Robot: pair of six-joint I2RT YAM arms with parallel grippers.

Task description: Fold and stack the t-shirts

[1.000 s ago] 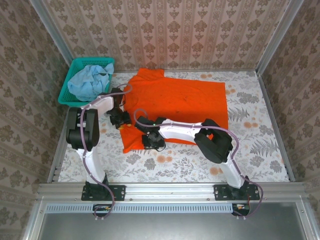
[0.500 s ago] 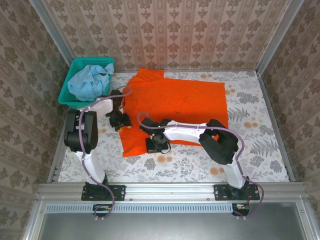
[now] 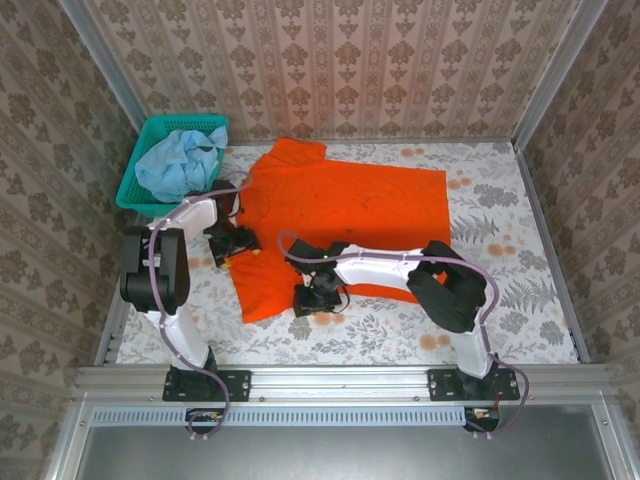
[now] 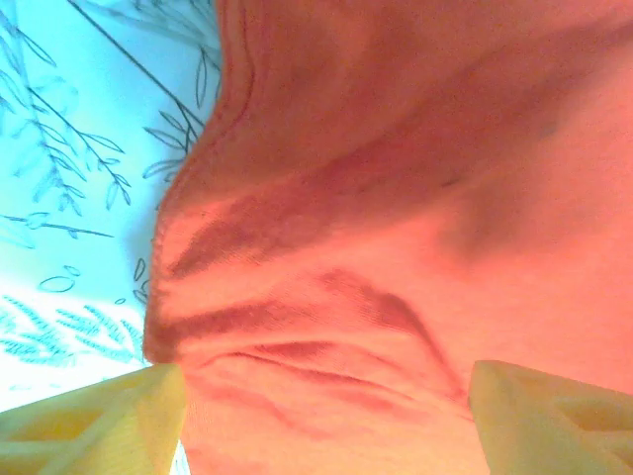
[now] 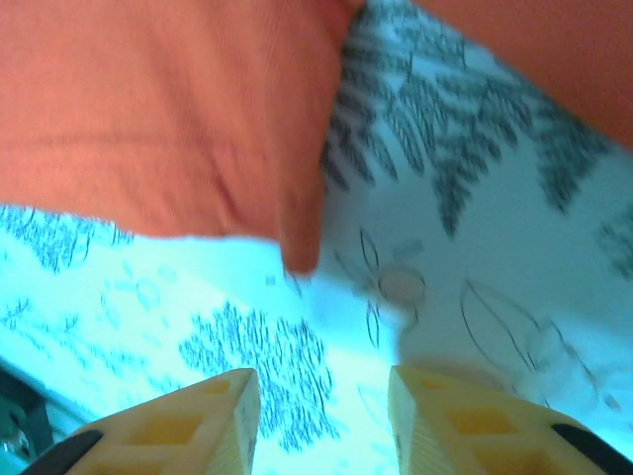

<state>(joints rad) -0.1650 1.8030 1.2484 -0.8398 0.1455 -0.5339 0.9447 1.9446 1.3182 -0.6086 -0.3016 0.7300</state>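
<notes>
Far left, I see the teal basket (image 3: pixel 138 165) holding the pale blue t-shirt (image 3: pixel 175 165), crumpled. The left gripper (image 3: pixel 232 243) sits over the left edge of the orange t-shirt (image 3: pixel 360 205), jaws wide apart with wrinkled cloth between them. The orange shirt lies spread on the bench (image 3: pixel 500 290). The right gripper (image 3: pixel 318 300) is at its near hem, jaws parted over bare bench.

Right arm (image 3: pixel 380 268) covers part of the orange t-shirt (image 3: pixel 350 200); both wrist views crop it; the right one is blurred.
</notes>
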